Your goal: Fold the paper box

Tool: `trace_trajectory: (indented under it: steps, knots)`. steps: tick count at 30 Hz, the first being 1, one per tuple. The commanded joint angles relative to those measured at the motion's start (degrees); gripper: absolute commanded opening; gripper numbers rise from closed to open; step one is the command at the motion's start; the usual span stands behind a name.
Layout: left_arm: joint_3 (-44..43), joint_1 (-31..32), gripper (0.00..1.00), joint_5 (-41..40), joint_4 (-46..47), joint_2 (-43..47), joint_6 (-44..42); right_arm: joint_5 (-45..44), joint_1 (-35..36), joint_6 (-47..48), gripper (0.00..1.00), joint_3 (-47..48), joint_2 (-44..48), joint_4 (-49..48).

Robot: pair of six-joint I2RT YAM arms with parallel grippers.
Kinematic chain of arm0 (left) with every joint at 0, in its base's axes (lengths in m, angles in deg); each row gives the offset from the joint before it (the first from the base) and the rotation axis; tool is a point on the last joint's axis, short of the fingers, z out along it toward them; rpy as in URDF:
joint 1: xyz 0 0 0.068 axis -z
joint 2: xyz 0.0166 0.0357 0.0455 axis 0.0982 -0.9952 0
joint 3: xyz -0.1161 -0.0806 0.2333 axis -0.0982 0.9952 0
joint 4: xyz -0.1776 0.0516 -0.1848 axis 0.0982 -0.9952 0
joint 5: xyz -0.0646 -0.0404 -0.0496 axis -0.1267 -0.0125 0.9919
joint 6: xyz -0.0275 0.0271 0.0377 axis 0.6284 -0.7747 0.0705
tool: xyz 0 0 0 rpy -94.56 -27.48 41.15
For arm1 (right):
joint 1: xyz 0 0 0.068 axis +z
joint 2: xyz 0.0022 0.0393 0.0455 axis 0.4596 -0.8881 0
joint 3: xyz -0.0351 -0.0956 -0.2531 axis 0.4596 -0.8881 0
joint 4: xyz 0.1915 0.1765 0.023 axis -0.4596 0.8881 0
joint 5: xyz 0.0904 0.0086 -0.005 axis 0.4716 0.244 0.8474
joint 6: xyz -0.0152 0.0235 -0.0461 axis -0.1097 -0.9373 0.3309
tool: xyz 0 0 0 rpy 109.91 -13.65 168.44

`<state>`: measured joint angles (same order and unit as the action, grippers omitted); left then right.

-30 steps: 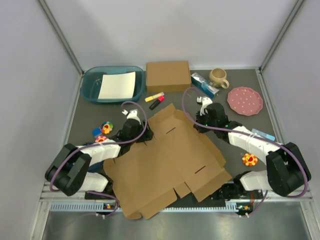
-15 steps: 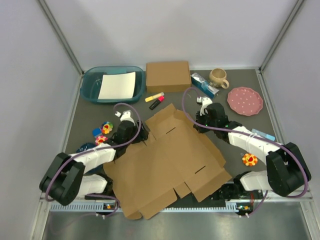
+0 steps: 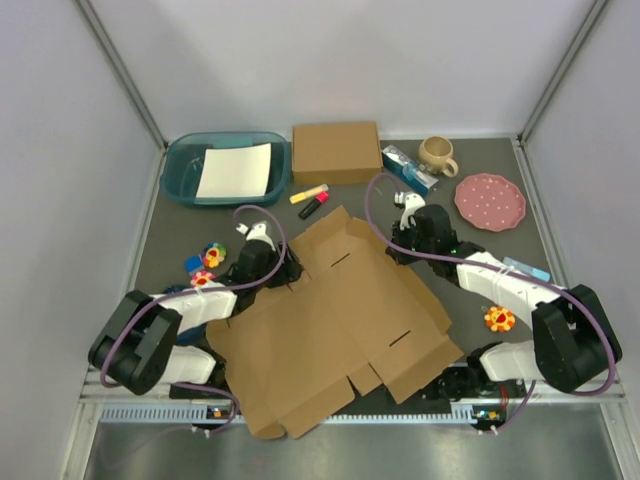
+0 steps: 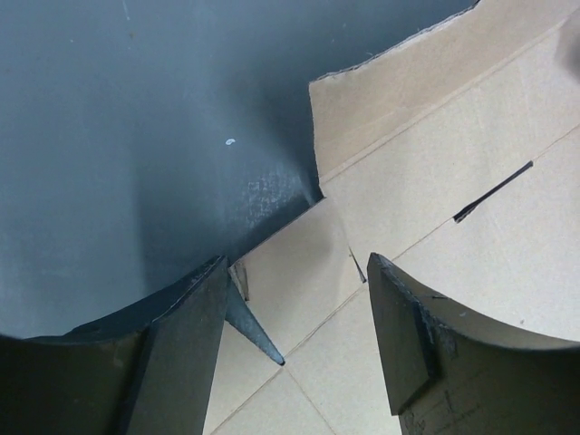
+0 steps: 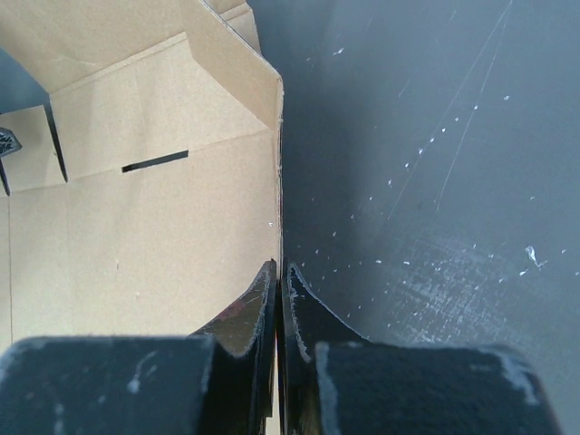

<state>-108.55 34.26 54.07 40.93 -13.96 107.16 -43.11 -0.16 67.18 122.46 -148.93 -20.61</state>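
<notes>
We judged the plain brown, die-cut cardboard sheet of the paper box (image 3: pixel 330 320) light, stiff across its panels yet ready to bend at the scored creases, and apt to slide on the dark grey counter (image 3: pixel 480 160); best taken by a flap edge near a crease. It lay mostly flat between the two arms, flaps and slots showing, its far right flap raised; the right jaws were pressed together, pinching that upright edge; the left jaws stood spread over a small corner tab, gripping nothing.
</notes>
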Motion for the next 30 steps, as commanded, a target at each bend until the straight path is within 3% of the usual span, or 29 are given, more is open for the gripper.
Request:
trace_trajectory:
  steps: [1,3,7,14,24,30]
  knots:
    - [0.9,-0.1,0.68,2.0,0.3,-1.3,1.3,1.7,-0.2,-0.9,0.0,-0.2,1.1,-1.8]
    - [1.0,-0.1,0.66,4.7,1.4,-1.1,0.9,1.8,-0.2,-0.9,0.0,-0.3,1.1,-1.8]
    - [1.6,-0.1,0.52,8.7,4.8,-0.6,0.2,2.0,-0.3,-0.9,0.0,-0.4,1.1,-2.0]
    - [5.5,-0.1,0.17,10.4,9.5,4.1,-2.0,1.9,-0.2,-0.9,0.0,-0.4,1.5,-2.0]
    - [12.0,2.2,0.06,12.3,18.4,12.0,-4.8,2.8,-0.2,-0.8,0.0,0.0,1.5,-2.4]
    - [11.2,9.8,0.03,9.8,17.0,12.4,-11.6,3.2,-0.3,-0.5,0.0,-0.1,1.8,-2.2]
